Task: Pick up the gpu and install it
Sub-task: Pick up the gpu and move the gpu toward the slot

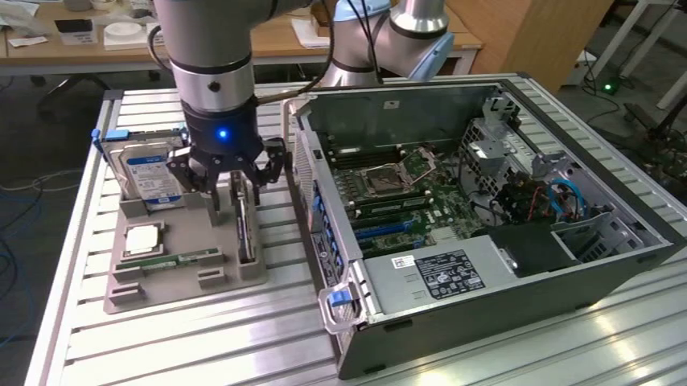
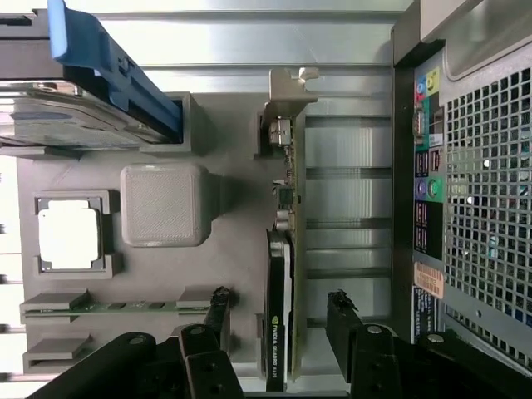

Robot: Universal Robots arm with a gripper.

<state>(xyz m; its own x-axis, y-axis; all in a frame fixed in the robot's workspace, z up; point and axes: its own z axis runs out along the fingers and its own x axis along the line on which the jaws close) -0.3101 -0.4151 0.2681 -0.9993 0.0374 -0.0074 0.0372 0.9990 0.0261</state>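
Gripper point(image 1: 236, 186) over the grey holder tray point(image 1: 177, 281) on the tabletop point(image 1: 161, 346). Its jaws are spread wide, one either side of the gpu point(image 2: 278, 332), which stands on edge in its slot, ungripped.

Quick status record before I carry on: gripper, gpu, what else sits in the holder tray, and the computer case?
gripper: over the holder tray, fingers open
gpu: standing on edge in the tray, between the fingers, not gripped
other tray parts: hard drive, CPU, memory stick
computer case: side open, on the exterior view's right of the tray; gpu not installed
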